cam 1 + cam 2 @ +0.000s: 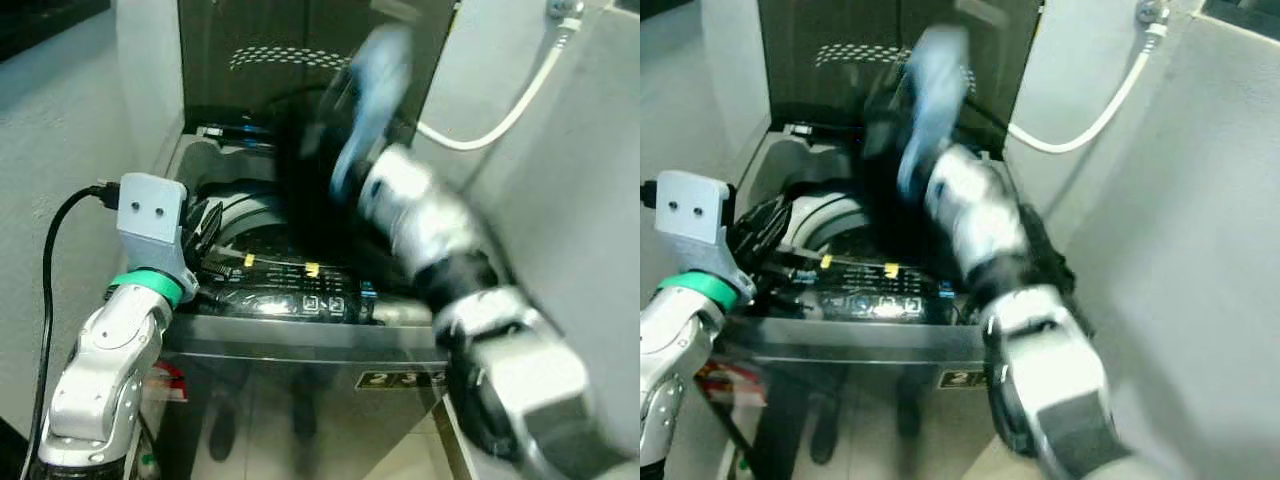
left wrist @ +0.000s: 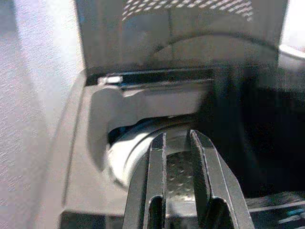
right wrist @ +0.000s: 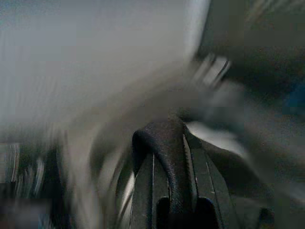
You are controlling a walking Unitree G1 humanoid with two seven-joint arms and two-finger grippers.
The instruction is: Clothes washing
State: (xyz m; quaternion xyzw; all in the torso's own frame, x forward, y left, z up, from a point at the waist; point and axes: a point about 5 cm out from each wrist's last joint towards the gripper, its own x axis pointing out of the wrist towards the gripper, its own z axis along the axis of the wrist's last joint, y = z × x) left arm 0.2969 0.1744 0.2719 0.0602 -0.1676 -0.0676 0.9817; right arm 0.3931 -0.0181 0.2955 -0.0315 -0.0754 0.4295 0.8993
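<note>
Before the robot stood a top-loading washing machine (image 1: 300, 330) with its lid (image 1: 300, 60) raised upright against the wall. At its front edge ran a dark control panel (image 1: 290, 295) with small yellow and blue marks. The left hand (image 2: 177, 143) hovered at the left side of the machine, just above the opening, and its two black fingers (image 2: 157, 181) were a little apart with nothing between them; past them the pale rim of the drum (image 2: 128, 152) was visible. The right arm (image 1: 440, 250) reached over the machine from the right and was much blurred. The right hand (image 3: 167, 138) was above the opening and seemed to be clamped on a dark garment (image 1: 320, 170), which hung down over the drum, with a light blue blurred piece (image 1: 375, 80) at the top near the lid. A white hose (image 1: 500, 115) ran along the wall on the right side of the machine.
</note>
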